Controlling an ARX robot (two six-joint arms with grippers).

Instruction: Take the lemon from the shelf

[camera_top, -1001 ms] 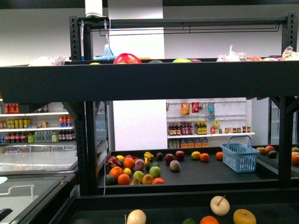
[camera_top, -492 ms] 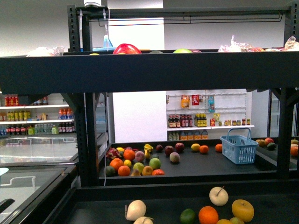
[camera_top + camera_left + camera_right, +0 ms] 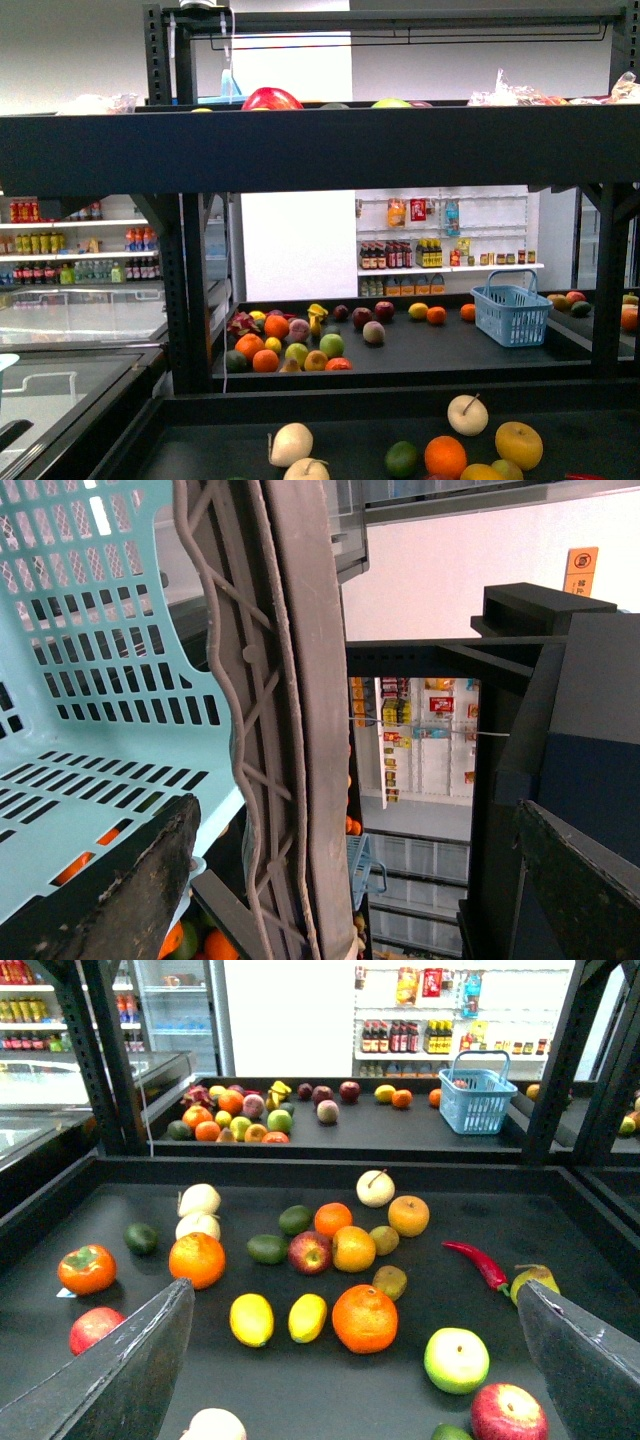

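Note:
Two lemons (image 3: 251, 1319) (image 3: 307, 1317) lie side by side on the near dark tray of the black shelf (image 3: 560, 1260), among mixed fruit. My right gripper (image 3: 352, 1288) is open and empty. It hovers above this tray, with the lemons between its fingers (image 3: 130, 1370) and nearer the left one. My left gripper (image 3: 355, 802) is open, and its fingers stand either side of the grey rim (image 3: 300, 730) of a light-blue basket (image 3: 100, 680). Neither gripper shows in the front view, where the shelf's upper tray (image 3: 320, 150) crosses the picture.
An orange (image 3: 364, 1318) lies right beside the lemons. A green apple (image 3: 456, 1359), a red chili (image 3: 478, 1263) and a red apple (image 3: 508, 1412) are nearby. Black posts (image 3: 560, 1060) flank the tray. A blue basket (image 3: 510, 315) stands on the far tray.
The front view has shifted so that the upper tray sits higher in the picture. More of the near tray's fruit shows at the bottom.

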